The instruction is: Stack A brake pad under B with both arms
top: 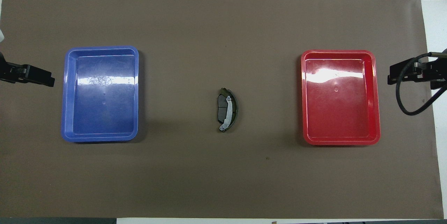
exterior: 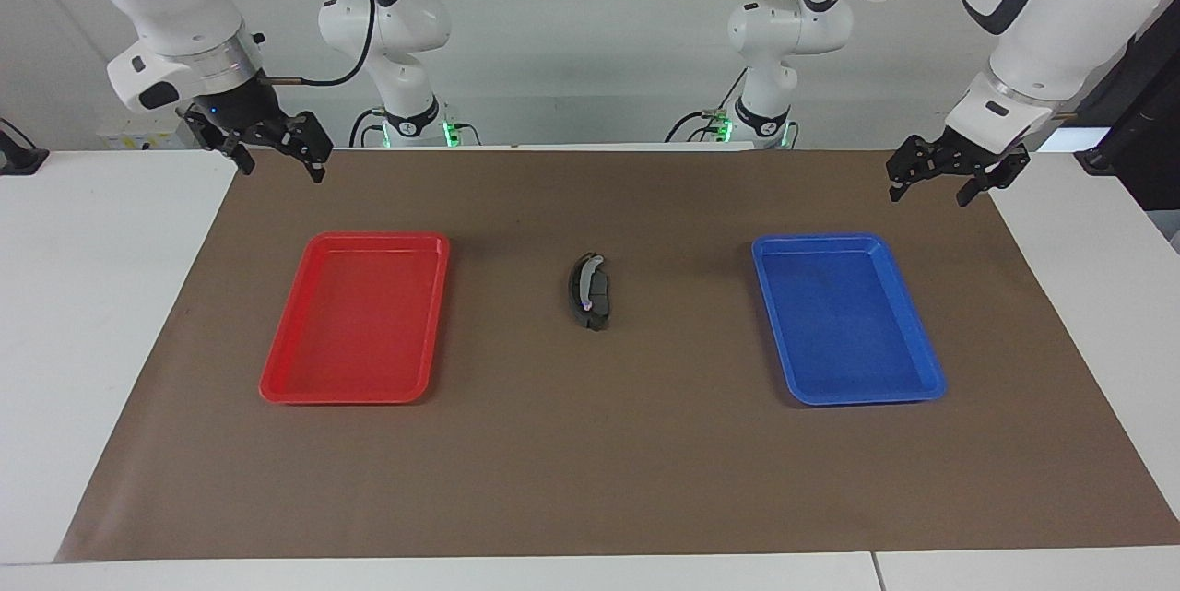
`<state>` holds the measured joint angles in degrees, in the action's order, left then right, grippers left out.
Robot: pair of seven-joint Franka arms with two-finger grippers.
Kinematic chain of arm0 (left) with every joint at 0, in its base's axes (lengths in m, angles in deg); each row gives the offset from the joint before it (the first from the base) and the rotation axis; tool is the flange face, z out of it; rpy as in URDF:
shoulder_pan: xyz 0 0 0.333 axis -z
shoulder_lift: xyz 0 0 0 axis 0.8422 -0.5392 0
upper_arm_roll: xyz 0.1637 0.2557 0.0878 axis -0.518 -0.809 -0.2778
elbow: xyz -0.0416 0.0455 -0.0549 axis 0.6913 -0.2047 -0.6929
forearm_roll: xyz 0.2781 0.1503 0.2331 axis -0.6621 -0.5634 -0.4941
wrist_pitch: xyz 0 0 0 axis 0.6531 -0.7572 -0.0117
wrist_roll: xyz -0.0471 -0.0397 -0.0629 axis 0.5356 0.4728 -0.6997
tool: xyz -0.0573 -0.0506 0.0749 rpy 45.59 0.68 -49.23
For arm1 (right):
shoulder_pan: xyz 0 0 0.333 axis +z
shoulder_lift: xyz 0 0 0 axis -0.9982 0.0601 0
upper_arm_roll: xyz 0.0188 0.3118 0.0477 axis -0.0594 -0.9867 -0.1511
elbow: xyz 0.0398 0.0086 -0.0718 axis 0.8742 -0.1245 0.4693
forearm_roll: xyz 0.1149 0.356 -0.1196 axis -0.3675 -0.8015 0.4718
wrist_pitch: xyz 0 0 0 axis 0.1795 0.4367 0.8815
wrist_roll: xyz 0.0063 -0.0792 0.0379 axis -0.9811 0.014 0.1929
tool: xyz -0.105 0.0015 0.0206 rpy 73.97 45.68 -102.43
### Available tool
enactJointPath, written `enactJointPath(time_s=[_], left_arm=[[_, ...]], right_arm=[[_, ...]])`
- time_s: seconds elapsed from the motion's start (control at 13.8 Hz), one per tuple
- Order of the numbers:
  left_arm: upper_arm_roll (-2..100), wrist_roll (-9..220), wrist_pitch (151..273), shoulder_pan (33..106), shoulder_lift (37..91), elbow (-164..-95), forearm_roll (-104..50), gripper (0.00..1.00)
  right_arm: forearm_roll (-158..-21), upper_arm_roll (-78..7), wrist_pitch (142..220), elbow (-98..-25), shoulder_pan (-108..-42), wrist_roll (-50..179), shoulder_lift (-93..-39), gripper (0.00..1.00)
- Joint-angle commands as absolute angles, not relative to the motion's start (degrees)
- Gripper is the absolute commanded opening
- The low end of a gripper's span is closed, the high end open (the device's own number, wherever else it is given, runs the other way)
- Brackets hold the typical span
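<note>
The left tool (exterior: 956,178) is held raised over the brown mat's (exterior: 590,480) edge at the left arm's end of the desk (exterior: 92,342), with its fingers spread apart and nothing between them. The right tool (exterior: 277,148) is held raised over the mat's corner at the right arm's end, its fingers likewise spread and empty.

At the middle of the mat, the two parts are found stacked. The A brake pad (top: 221,107), a flat dark grey piece with a seam across its face, lies underneath. B (top: 228,112), a thin curved strip with a pale grey face, rests on top of it.

A glossy blue tray (top: 101,51) lies toward the left arm's end and a glossy red tray (top: 337,55) toward the right arm's end, each rectangular with rounded corners and a raised rim. Open mat is seen between the stack and each tray.
</note>
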<state>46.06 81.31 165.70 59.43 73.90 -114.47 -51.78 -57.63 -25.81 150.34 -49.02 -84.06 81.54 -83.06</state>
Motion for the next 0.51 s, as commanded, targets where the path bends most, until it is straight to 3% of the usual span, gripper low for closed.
enactJointPath(time_s=[0.0, 0.44], left_arm=[[46.51, 81.64, 165.78, 58.78, 74.05, -114.65, -51.02, 1.00], [46.51, 81.64, 165.78, 58.78, 74.05, -114.65, -51.02, 1.00]], right_arm=[[-57.51, -25.10, 149.57, -48.64, -84.97, 79.99, -83.33, 1.00], [-57.42, -25.00, 149.30, -48.99, -86.99, 75.24, -83.42, 1.00]])
